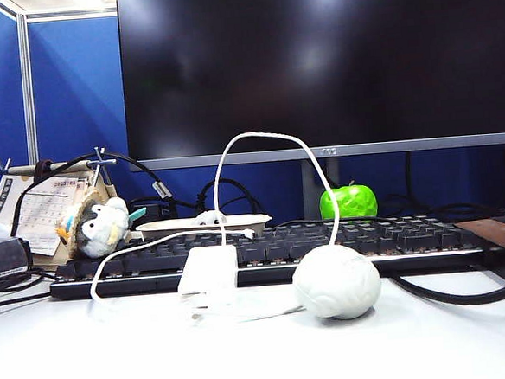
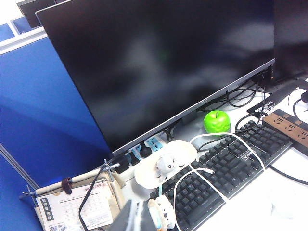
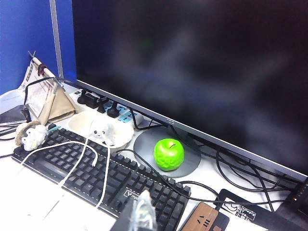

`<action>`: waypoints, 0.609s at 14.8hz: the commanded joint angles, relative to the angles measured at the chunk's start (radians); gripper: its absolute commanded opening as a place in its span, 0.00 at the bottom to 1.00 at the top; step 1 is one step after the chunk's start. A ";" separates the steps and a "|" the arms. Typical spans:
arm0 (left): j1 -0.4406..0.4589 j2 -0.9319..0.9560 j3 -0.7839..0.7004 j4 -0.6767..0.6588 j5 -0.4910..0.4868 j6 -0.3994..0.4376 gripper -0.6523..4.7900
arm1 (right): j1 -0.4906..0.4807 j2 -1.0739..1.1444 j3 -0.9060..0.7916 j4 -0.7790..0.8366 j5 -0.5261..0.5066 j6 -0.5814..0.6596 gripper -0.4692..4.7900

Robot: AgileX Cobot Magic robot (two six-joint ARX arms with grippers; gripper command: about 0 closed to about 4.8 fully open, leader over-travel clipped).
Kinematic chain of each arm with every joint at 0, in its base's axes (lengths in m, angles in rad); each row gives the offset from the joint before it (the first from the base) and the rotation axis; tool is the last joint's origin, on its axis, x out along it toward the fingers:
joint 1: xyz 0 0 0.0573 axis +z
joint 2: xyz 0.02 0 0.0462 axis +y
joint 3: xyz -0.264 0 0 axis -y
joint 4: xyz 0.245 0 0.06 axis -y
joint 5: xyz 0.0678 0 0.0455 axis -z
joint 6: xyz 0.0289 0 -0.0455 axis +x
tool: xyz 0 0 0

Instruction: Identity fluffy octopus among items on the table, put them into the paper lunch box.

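Behind the keyboard (image 1: 265,249), toward the desk's (image 1: 436,341) back edge, the fluffy octopus (image 3: 102,131) already sits inside the paper lunch box (image 3: 79,121), apparently delivered. Left claw (image 2: 144,217) and right claw (image 3: 139,216) hang closed and empty above the front edge.

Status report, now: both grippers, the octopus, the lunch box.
Left gripper shut, empty, raised near the bird plush. Right gripper shut, empty, above the keyboard. Fluffy octopus sits in the paper lunch box. Nothing blocking.
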 commanded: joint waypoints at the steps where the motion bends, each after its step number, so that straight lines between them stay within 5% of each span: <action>1: 0.000 0.001 -0.005 0.020 0.010 -0.040 0.17 | -0.001 -0.001 0.003 0.011 0.005 0.002 0.08; 3: 0.000 0.000 -0.046 0.079 0.011 -0.126 0.17 | -0.001 -0.001 0.003 0.011 0.005 0.002 0.08; 9: 0.000 0.000 -0.380 0.594 0.129 -0.154 0.17 | -0.001 -0.001 0.003 0.011 0.005 0.002 0.08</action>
